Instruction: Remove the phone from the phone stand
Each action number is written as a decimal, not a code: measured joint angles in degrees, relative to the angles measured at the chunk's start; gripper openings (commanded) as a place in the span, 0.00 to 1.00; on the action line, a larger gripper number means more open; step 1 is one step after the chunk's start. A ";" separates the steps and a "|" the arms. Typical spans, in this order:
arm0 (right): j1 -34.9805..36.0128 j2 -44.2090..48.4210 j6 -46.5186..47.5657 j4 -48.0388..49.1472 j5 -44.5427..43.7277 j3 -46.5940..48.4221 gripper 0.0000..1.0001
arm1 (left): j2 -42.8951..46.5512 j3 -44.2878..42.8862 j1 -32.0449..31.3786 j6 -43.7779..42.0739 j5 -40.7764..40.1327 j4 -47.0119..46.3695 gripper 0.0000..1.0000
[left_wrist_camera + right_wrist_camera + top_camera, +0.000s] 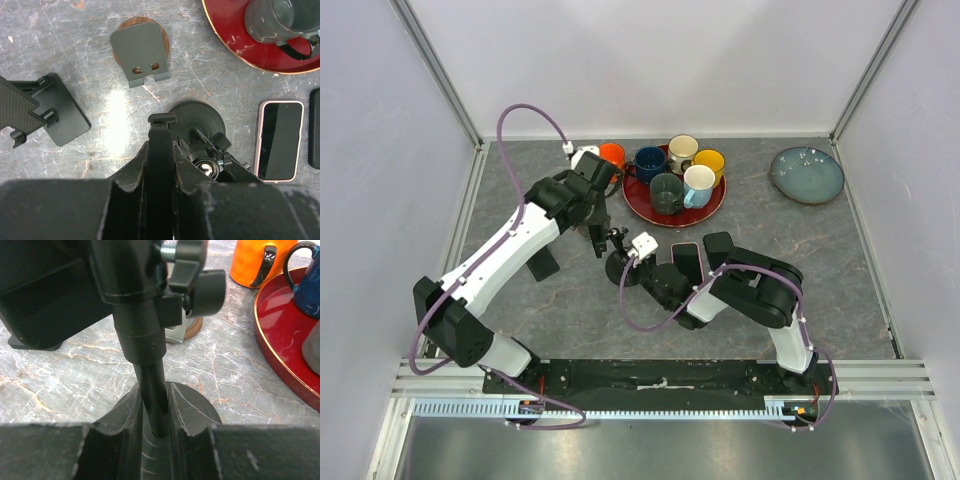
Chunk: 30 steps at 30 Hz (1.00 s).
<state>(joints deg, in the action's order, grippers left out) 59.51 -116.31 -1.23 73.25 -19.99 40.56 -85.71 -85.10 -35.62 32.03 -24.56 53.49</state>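
Note:
A black phone stand has a round base (pixel 618 268) and an upright pole (pixel 150 385) with a knob. My right gripper (pixel 152 407) is shut on the pole just above the base; it also shows in the top view (pixel 645 272). My left gripper (pixel 160 150) is shut on a thin black slab (pixel 161 135) seen edge-on at the stand's head, apparently the phone in its cradle; in the top view the left gripper (pixel 595 225) is there too. The cradle's back (pixel 45 295) hides the phone's face.
A pink-cased phone (pixel 280 140) lies flat right of the stand. A grey stand on a wooden disc (pixel 140 50) and a black stand (pixel 55 110) are on the table. A red tray (pixel 638 205) of mugs, an orange mug (pixel 612 155) and a blue plate (pixel 807 174) sit behind.

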 measured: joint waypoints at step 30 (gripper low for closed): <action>-7.02 -0.39 -7.72 3.48 18.29 -2.27 0.00 | 15.72 13.16 3.82 -32.09 16.81 -6.43 0.02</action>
<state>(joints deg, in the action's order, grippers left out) 52.49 -116.71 -8.95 76.73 -1.69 38.28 -70.00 -71.94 -31.79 -0.05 -7.75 47.07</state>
